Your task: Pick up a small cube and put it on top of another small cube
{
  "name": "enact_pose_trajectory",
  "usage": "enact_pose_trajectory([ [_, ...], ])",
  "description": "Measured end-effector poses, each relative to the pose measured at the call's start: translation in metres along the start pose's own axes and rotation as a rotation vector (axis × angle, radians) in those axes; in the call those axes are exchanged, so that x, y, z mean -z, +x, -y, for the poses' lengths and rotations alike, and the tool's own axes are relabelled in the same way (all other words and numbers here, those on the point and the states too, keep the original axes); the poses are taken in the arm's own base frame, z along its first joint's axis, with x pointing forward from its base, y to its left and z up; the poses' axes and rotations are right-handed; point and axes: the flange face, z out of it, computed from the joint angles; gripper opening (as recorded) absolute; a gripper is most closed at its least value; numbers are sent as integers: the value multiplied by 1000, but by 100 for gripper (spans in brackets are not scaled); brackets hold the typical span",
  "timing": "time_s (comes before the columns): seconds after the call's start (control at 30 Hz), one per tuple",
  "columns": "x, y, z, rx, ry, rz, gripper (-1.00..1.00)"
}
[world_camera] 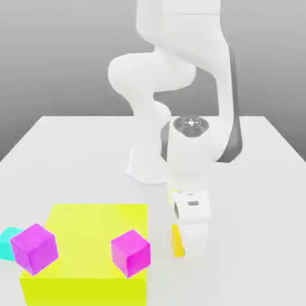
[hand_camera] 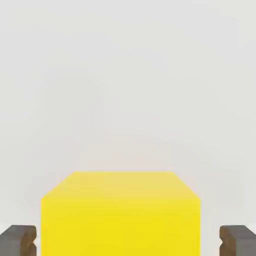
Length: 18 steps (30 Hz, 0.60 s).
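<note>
A white robot arm is reaching down to a pale table (world_camera: 72, 149), its claw (world_camera: 190, 242) sitting low at the table surface. The claw is open around a small orange-yellow cube (world_camera: 177, 241), its dark fingertips (hand_camera: 19, 240) standing clear of opposite sides. In the exterior view most of that cube is hiding behind the white hand, leaving an orange sliver showing. Toward the exterior view's left, just beside the claw, a big flat yellow block (world_camera: 89, 239) is lying, cut off by the lower edge. A pinker cube (world_camera: 130, 253) and a violet cube (world_camera: 34, 248) are showing against it, and a cyan cube (world_camera: 8, 242) is peeking out behind the violet one
</note>
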Motion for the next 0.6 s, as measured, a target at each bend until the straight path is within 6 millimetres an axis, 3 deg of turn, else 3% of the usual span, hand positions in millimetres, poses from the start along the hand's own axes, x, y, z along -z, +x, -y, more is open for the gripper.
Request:
enact_pose_trajectory([
  [0.13,-1,0,0,0,2,1,-100],
  [0.6,51,6,-9,3,-13,-10,-100],
])
